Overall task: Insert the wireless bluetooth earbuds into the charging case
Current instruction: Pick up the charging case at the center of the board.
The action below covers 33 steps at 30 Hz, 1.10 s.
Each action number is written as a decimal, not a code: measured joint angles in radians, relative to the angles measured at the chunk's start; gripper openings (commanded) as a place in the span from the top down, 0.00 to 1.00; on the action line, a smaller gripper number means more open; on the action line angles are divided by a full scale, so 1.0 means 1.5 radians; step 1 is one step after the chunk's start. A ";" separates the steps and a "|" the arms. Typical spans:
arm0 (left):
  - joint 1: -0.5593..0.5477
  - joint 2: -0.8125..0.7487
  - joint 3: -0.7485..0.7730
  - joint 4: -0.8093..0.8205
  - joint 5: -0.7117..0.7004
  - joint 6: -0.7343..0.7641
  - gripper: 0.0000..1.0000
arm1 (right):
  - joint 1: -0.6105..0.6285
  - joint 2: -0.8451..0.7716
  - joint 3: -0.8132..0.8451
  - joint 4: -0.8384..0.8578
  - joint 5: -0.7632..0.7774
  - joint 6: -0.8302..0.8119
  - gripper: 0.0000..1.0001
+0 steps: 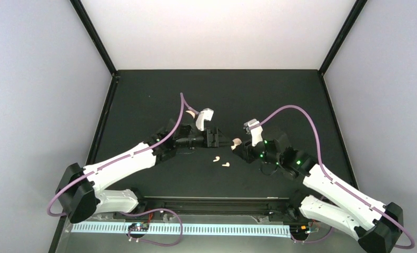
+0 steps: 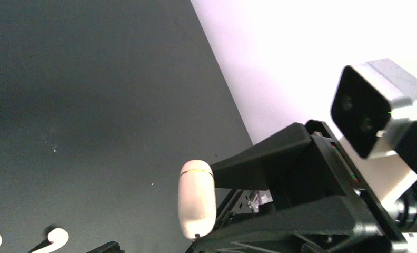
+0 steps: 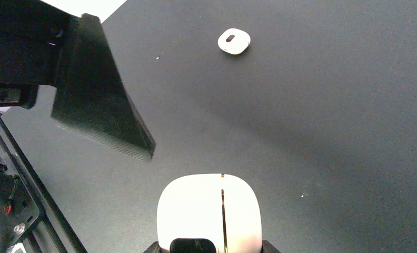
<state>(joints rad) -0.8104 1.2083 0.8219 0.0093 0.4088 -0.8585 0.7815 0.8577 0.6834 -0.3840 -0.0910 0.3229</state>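
Just above the black table (image 1: pixel 159 100), two arms meet nose to nose. L gripper (image 1: pixel 220 140) hangs w/ jaws spread wide and nothing btwn them; one of its dark fingers (image 3: pixel 103 100) shows free in the R wrist view. On the table just below the meeting point lie one earbud (image 1: pixel 216 158) and a second earbud (image 1: pixel 226 164), close together, both outside any case. To their right, lifted off the surface, the cream charging case (image 2: pixel 197 198) sits clamped at one end in the R gripper (image 3: pixel 210 247), free end pointing at the L arm. Its lid seam reads as a thin closed line, so the lid looks shut. A second case (image 3: pixel 234 41) rests on the table well apart, seen from the R wrist and from the top.

Step in hand, by my read: get that lid open before any bud goes in.

- R side prob. needs to hold the base firm and level, no twisting.
- L finger should catch the lid edge at the seam, not the body, and swing w/ the hinge. Which side the hinge is on, can't tell.
- Risk: a push along the case could slide it out of the R jaws and drop it onto the buds.
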 measured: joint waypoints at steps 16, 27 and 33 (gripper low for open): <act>-0.007 0.084 0.089 -0.085 -0.038 -0.003 0.27 | 0.003 -0.026 -0.001 0.002 -0.013 -0.002 0.69; -0.046 0.122 0.139 -0.134 -0.056 0.022 0.32 | 0.003 -0.026 -0.001 0.002 -0.012 -0.002 0.69; -0.055 0.146 0.156 -0.147 -0.063 0.032 0.39 | 0.006 -0.026 -0.001 0.002 -0.011 -0.003 0.70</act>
<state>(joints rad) -0.8936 1.4277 1.0565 -0.2111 0.3149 -0.8108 0.7910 0.8181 0.6819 -0.3817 -0.1081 0.3191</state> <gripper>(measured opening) 0.645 0.390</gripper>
